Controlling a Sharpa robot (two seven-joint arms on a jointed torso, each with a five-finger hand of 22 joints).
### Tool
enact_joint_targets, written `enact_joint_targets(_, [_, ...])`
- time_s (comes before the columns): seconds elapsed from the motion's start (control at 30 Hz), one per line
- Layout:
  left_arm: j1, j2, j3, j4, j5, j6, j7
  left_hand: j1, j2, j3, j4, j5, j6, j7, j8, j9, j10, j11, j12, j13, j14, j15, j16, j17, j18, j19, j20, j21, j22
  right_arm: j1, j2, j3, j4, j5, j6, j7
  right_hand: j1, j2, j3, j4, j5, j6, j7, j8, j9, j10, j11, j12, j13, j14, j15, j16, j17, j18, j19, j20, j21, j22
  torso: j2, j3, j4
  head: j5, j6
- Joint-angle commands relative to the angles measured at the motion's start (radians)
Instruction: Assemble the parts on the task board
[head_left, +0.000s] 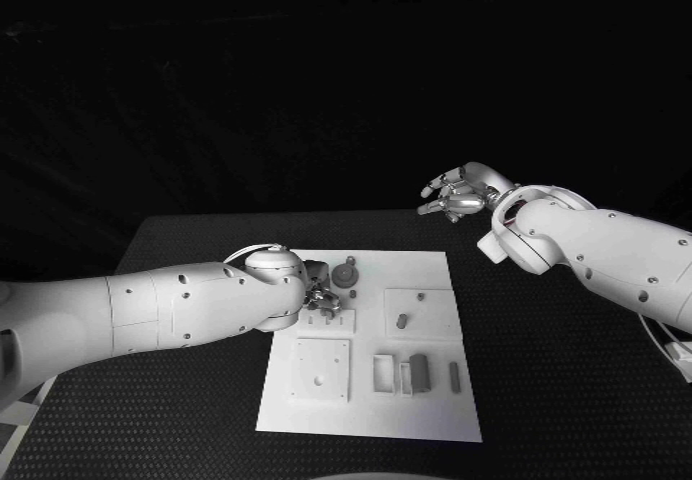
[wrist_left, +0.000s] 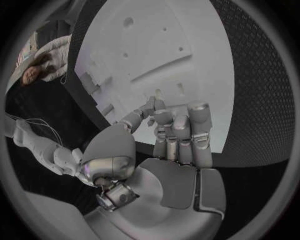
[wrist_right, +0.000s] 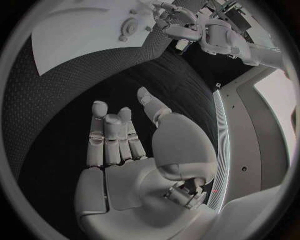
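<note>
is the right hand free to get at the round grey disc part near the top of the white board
Probably yes. The right hand hangs empty off the white task board, and bare black table lies between it and the round grey disc part. The left hand works close beside the disc, so crowding is possible.

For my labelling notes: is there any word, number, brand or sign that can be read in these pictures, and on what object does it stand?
None can be read. The task board, its parts, the left hand, the right hand and the black table show no print.

Smooth white arm shells dotted with small dark screw holes were seen, ending in the silver segmented left hand (head_left: 320, 298) and right hand (head_left: 459, 196).
</note>
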Motion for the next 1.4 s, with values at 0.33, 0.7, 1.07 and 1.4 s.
enact_joint_targets(0.33, [-0.003, 0.005, 0.0, 0.015, -0.105, 0.057, -0.009, 0.086, 0.059, 0.051, -0.041, -0.02, 0.006, 0.011, -0.015, -0.017, -0.001, -0.001, -0.003, -0.004, 0.009, -0.014, 0.002, -0.005, 0.066, 0.002, -0.001, 0.0, 0.016, -0.001, -0.002, 0.001, 0.006, 0.0, 0.012, 0.002, -0.002, 0.007, -0.006, 0.0, 0.002, -0.003, 0.007, -0.001, 0.0, -0.006, -0.004, 0.003, -0.002, -0.009, 0.0, 0.003, -0.002, 0.012, -0.001, 0.006, -0.005, 0.007, 0.0, 0.0001, 0.0, 0.001, -0.001])
enact_joint_targets(0.7, [-0.004, 0.005, 0.0, 0.025, -0.123, 0.111, -0.012, 0.106, 0.052, 0.053, -0.042, -0.083, 0.004, 0.017, -0.035, -0.048, -0.002, 0.004, -0.001, -0.005, 0.007, -0.01, 0.006, -0.008, 0.063, 0.001, 0.0, -0.001, 0.017, -0.004, -0.003, 0.001, 0.008, 0.0, 0.016, 0.003, -0.003, 0.009, -0.007, 0.0, 0.002, -0.003, 0.007, -0.001, 0.0, -0.006, -0.004, 0.004, -0.002, -0.01, 0.0, 0.003, -0.002, 0.012, -0.001, 0.006, -0.005, 0.007, 0.0, -0.0005, -0.0001, 0.001, -0.004])
enact_joint_targets(1.07, [-0.004, 0.006, 0.0, 0.025, -0.13, 0.119, -0.009, 0.114, 0.041, 0.049, -0.036, -0.104, 0.005, 0.02, -0.054, -0.068, -0.002, 0.007, 0.001, -0.006, 0.006, -0.006, 0.009, -0.01, 0.062, 0.002, 0.0, 0.0, 0.018, -0.006, -0.003, 0.001, 0.008, 0.001, 0.018, 0.004, -0.005, 0.009, -0.008, 0.0, 0.002, -0.003, 0.007, -0.001, 0.0, -0.006, -0.004, 0.004, -0.003, -0.01, 0.0, 0.003, -0.002, 0.012, -0.001, 0.006, -0.005, 0.007, 0.0, -0.0007, 0.0004, 0.002, -0.004])
enact_joint_targets(1.4, [-0.005, 0.004, 0.0, 0.021, -0.13, 0.119, -0.005, 0.118, 0.039, 0.05, -0.036, -0.107, 0.007, 0.021, -0.058, -0.073, -0.002, 0.008, 0.001, -0.006, 0.006, -0.006, 0.009, -0.011, 0.062, 0.002, 0.0, 0.0, 0.018, -0.007, -0.003, 0.001, 0.007, 0.002, 0.019, 0.005, -0.007, 0.011, -0.008, 0.0, 0.002, -0.003, 0.007, -0.001, 0.0, -0.006, -0.003, 0.004, -0.003, -0.01, 0.0, 0.003, -0.002, 0.012, -0.001, 0.006, -0.005, 0.006, 0.0, -0.0004, 0.0003, 0.003, -0.004])
